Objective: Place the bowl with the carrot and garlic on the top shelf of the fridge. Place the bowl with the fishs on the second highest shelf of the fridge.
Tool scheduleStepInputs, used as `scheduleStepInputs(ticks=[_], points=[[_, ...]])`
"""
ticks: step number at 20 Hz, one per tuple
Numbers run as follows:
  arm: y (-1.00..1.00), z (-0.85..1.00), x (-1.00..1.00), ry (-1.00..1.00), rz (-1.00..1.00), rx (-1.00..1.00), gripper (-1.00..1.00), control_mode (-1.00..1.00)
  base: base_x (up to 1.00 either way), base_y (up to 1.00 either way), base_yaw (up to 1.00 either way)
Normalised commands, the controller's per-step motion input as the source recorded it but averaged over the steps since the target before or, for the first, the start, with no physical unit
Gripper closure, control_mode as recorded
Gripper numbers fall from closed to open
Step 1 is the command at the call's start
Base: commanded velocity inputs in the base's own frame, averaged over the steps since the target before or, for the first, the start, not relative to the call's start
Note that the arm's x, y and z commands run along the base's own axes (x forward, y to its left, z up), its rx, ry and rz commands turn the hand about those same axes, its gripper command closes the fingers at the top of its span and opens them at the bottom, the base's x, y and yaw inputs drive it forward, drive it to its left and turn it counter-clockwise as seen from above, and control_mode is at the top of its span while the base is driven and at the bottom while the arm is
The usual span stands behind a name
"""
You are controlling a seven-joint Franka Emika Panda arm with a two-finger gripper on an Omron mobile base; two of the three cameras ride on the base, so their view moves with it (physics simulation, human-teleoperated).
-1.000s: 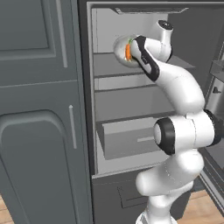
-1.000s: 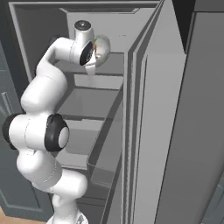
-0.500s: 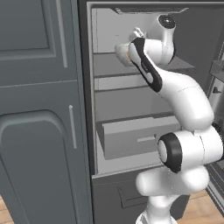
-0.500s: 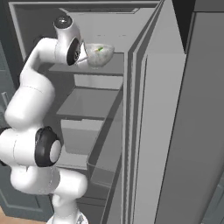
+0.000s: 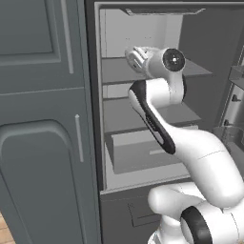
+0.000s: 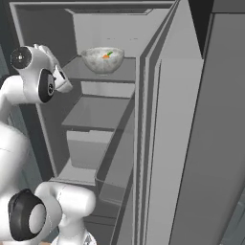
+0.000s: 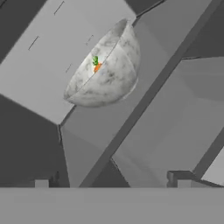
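Marbled bowl [image 6: 102, 60] holding carrot [image 6: 107, 55] sits on the fridge's top shelf [image 6: 125, 74], apart from the spread, empty pincer [image 7: 112, 180].

Flat, even rendered light; the fridge [image 6: 158, 119] interior reads pale, its outer panels dim. Shadows are soft, no glare. The hand view looks slightly coarse.

Both base views (flanking the arm) face the fridge [image 5: 143, 119].
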Motion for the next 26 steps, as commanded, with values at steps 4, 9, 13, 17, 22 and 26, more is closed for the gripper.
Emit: scheduleStepInputs(ticks=[4,9,13,17,22,26], points=[[0.09,-0.32,-1.00,0.49,0.21,-0.03,-1.00,-1.00,0.00,0.00,0.00],[0.07,-0.75,-1.00,0.38,0.29,-0.19,-1.00,-1.00,0.00,0.00,0.00],[0.00,-0.62,-0.53,0.06,0.14,-0.16,-1.00,-1.00,0.00,0.00,0.00],[0.00,0.00,-0.27,0.00,0.00,0.00,-1.00,-1.00,0.00,0.00,0.00],[0.00,-0.01,-0.67,0.00,0.00,0.00,-1.00,1.00,-0.18,0.00,0.00],[0.00,0.00,0.00,0.00,0.00,0.00,-1.00,1.00,-1.00,0.24,0.02]])
